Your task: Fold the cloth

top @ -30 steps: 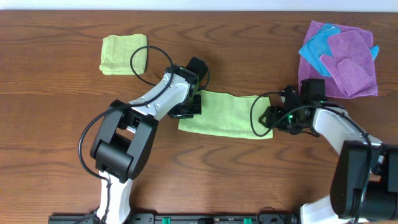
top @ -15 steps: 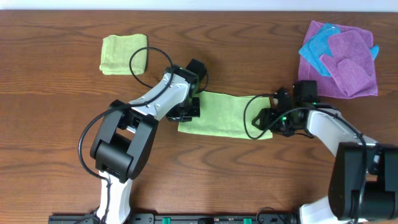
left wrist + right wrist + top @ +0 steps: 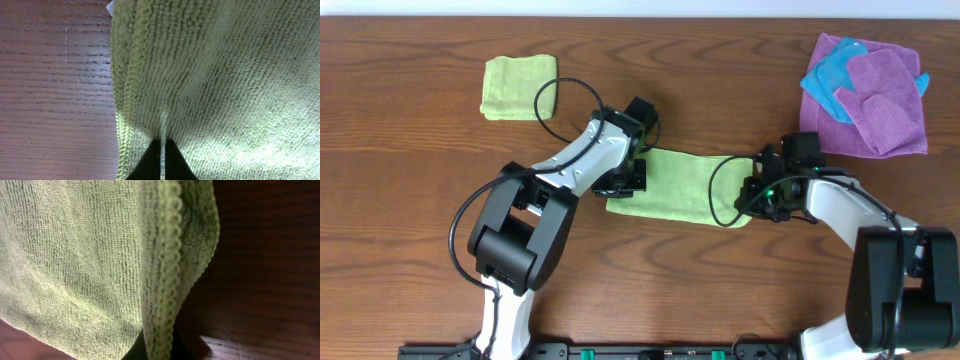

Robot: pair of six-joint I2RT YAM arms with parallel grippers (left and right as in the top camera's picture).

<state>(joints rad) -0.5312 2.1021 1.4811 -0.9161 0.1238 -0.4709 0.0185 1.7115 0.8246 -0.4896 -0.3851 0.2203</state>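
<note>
A light green cloth (image 3: 682,186) lies as a folded strip in the middle of the table. My left gripper (image 3: 628,180) is shut on the cloth's left end; in the left wrist view the cloth (image 3: 215,75) fills most of the frame and a thin pleat of it is pinched between the dark fingertips (image 3: 152,162). My right gripper (image 3: 752,197) is shut on the cloth's right end. In the right wrist view the stitched hem of the cloth (image 3: 167,270) runs down between the dark fingertips (image 3: 134,352), with the cloth draped to the left.
A folded green cloth (image 3: 519,87) sits at the back left. A pile of purple and blue cloths (image 3: 868,92) lies at the back right. The right arm's cable loops over the strip's right end. Bare wooden table (image 3: 720,290) lies in front.
My right gripper has slid left onto the cloth's right end and shut on its hem. The cloth's right corner has bunched slightly. The left gripper keeps its hold.
</note>
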